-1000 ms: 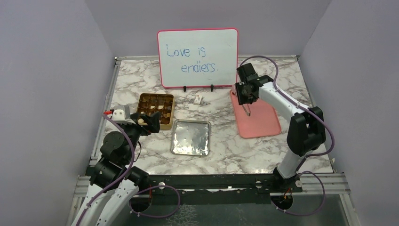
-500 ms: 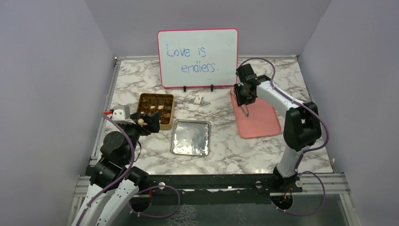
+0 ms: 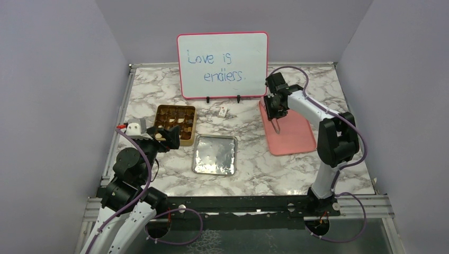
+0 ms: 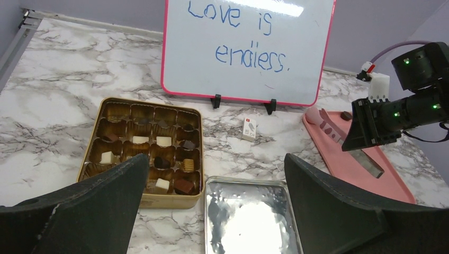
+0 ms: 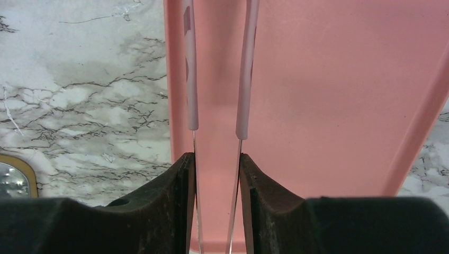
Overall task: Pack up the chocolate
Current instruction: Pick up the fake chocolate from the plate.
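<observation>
Marble worktop (image 3: pixel 254 174) carries everything; whiteboard (image 3: pixel 222 64) stands at the back, out of the work zone. Pink tray (image 3: pixel 294 135) sits far right under the right gripper (image 5: pixel 216 159), so it reads as the pickup side. Gold tin (image 4: pixel 180 199) is at the left with its silver lid (image 3: pixel 214 154) flat just beside it, off so the compartments are reachable. Left gripper (image 4: pixel 217 164) hovers at the tin's near side, jaws fully apart, nothing in them; looks parked, its camera framing the tin. Right gripper is part-closed on pink-armed tongs (image 5: pixel 189 79), pinching the metal stems, arms pointing out over the tray. Makes sense: the pieces are too small for the gripper alone. Tong tips run out of the wrist view, so can't tell if they carry a piece. Chocolate (image 4: pixel 163 141): mostly in the tin, dark and cream pieces spread over the compartments, several cells look unfilled. A small dark blob (image 4: pixel 347 115) at the tray's far end is probably a leftover piece, too small to be sure. White card (image 4: pixel 249 128) lies on the worktop between tin and tray, not involved
</observation>
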Robot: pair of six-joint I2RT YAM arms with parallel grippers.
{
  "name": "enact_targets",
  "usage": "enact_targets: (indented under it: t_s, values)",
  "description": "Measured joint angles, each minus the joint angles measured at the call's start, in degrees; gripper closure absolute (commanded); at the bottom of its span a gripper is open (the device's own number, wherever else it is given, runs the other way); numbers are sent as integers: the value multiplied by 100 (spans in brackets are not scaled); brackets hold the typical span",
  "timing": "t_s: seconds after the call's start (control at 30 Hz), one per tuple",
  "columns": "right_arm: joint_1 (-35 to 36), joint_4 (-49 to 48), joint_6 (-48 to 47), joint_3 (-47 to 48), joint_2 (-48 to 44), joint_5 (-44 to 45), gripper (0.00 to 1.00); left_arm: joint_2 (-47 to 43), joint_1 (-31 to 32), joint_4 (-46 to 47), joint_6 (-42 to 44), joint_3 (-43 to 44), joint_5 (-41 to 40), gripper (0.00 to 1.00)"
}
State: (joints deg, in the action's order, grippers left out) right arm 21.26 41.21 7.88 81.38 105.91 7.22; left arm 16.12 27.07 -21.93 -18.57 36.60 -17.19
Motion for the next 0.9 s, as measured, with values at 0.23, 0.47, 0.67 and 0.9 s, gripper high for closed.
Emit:
enact_targets:
  t_s: [0.23,0.47,0.67,0.9]
  values:
    - [0,0,-44,-2,4,0,69,0,0,0,2,0,-2,1]
    - [0,-17,-46,-162,-264,0,71,0,0,0,2,0,-4,1]
    - [0,7,-48,-330,-684,-2,72,0,0,0,2,0,-2,1]
    - [20,20,-13,-391,-1250,-269,72,0,0,0,-2,0,-4,1]
